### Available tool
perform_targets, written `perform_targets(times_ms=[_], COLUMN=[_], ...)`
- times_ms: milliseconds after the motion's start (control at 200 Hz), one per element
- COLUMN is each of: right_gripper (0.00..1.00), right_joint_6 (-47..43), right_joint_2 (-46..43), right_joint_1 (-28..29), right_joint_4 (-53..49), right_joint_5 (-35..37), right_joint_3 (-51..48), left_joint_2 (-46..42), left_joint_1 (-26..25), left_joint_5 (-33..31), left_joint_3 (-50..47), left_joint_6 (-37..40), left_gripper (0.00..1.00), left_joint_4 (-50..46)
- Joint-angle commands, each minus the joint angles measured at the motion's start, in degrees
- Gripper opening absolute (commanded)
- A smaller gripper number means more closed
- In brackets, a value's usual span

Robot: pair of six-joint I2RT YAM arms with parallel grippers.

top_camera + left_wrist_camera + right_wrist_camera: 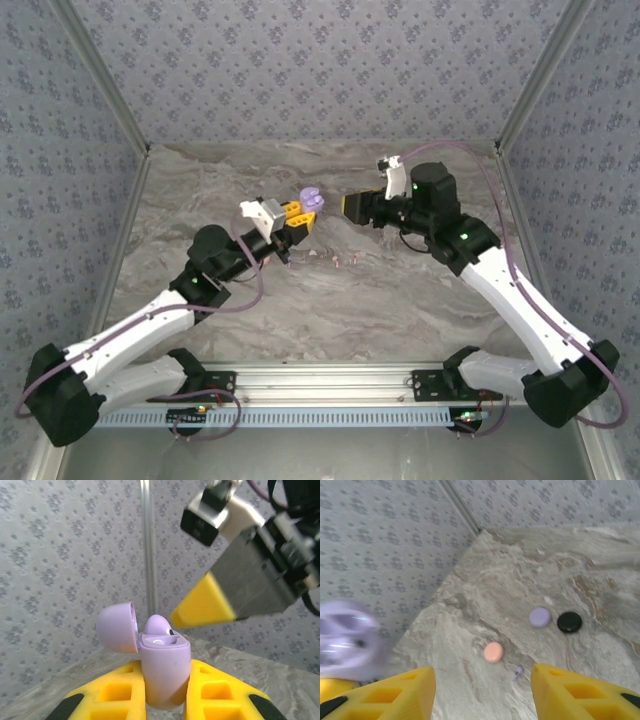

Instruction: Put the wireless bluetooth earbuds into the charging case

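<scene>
Table (330, 310): grey marbled top, walled on three sides.

Left gripper (165, 685): raised above the middle of the table, toward the far edge. Yellow fingers are clamped on the lilac charging case (165, 672), which sits upright with its lid (116, 628) swung open to the left.

Right gripper (482, 690): faces the case from just beside it, jaws partly apart, nothing between them.

Three discs lie in from a table corner: black disc (569, 622), lilac disc (539, 616), pink disc (493, 652).

Earbuds: one lilac earbud (157, 625) sits in the case. A loose lilac earbud (518, 672) lies on the table near the pink disc.
</scene>
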Motion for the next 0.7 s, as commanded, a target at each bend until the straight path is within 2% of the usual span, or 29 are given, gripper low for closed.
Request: perform_targets(times_ms=[0,330,550,700], right_gripper=[0.54,0.48,0.44,0.44], right_joint_6=[0.67,3.79,3.57,2.06], right_joint_2=[4.77,27.22,41.87,48.68], right_joint_1=[1.39,9.97,13.31,15.17], right_joint_4=[-0.48,3.15,1.29,-1.99], right_joint_5=[2.57,8.82,12.79,15.73], right_joint_3=[-3.14,-0.09,10.64,16.55], left_joint_2=[-4.56,-15.63,-19.84,-21.03], left_joint_1=[-0.3,-0.28,-0.28,-0.22], left_joint_5=[-4.42,-10.77,-12.06,-12.25], left_joint_3=[-1.35,-4.41,-5.17,-5.03], left_joint_6=[2.12,3.77,3.79,3.72], left_gripper=[0.0,0.0,0.0,0.0], left_joint_4=[-4.09,-13.24,-16.83,-18.74])
